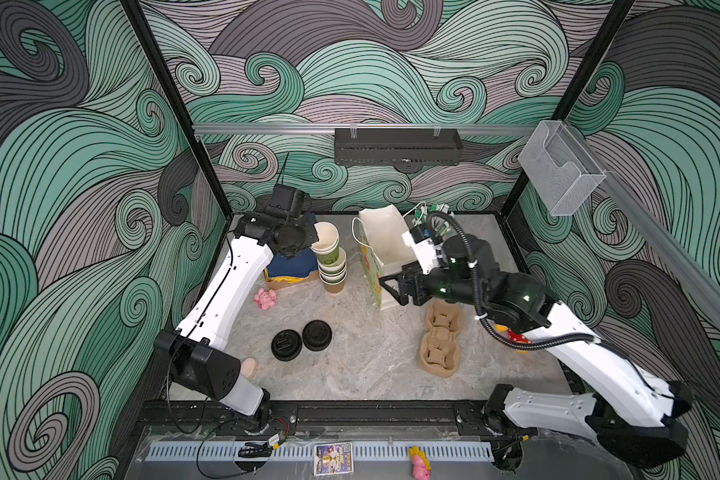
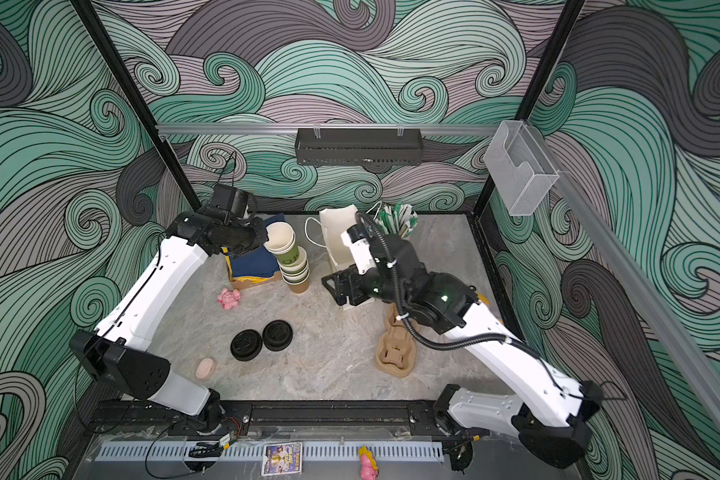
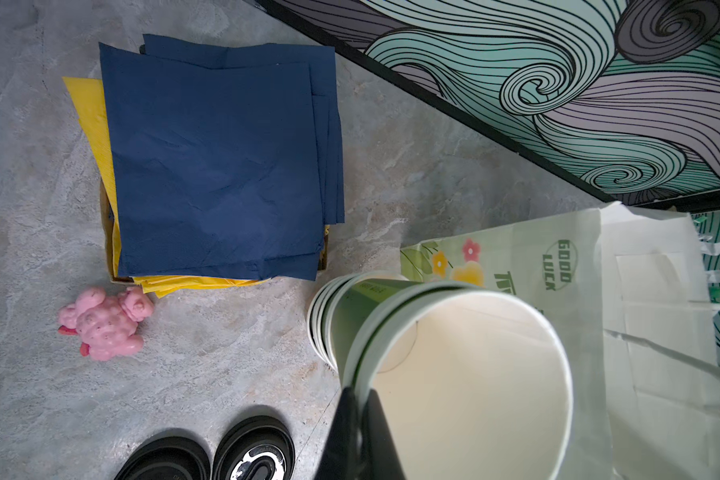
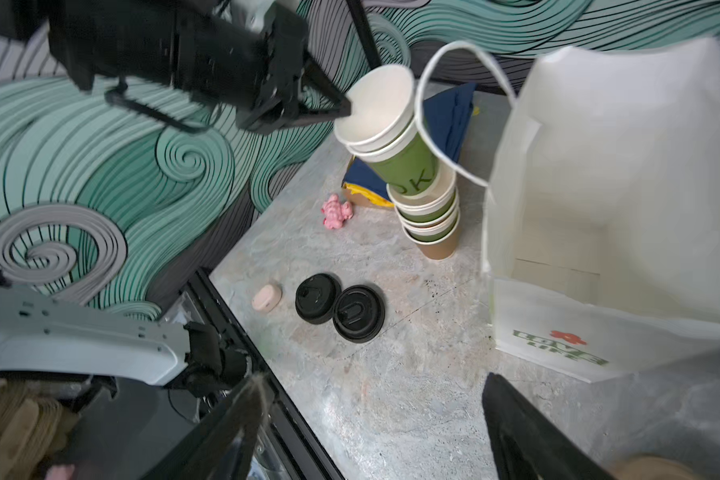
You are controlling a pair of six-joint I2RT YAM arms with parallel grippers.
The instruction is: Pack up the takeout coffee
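While hoisting by a thin rim alone, expect trouble from the biggest thing downward. Could tip the white paper bag (image 1: 385,249), standing open-mouthed just beside the cups, if swung into with the load or nudged by the right gripper (image 1: 388,289), spread wide and empty, held high above the table in front of the bag. Could drag the rest of the cup stack (image 1: 333,272) sideways and topple it toward the navy napkins (image 3: 221,158) just beside it, being not yet clear of the cups below. Seems to be carrying two nested olive-green cups (image 4: 381,120) rather than one, going by the doubled white rims in the right wrist view; might shed the outer one in mid-air, kept on by friction only. Pinched at the rim of the uppermost cup by the left gripper (image 4: 344,110), pressed together on the paper lip; may crease that lip or slip off it under a sideways pull. Found at the back of the table on the left arm's side, raised atop the stack between napkins and bag, bottoms sunk in the next cup down. Leaning along the long axis rather than upright: mouths up and tipped toward the left gripper, bases down and away toward the bag. Empty inside, so nothing to spill. As for the two black sip lids (image 1: 287,345), lying flat on the table toward the front, touching each other, well apart from the cups, sip side up, not yet fitted.
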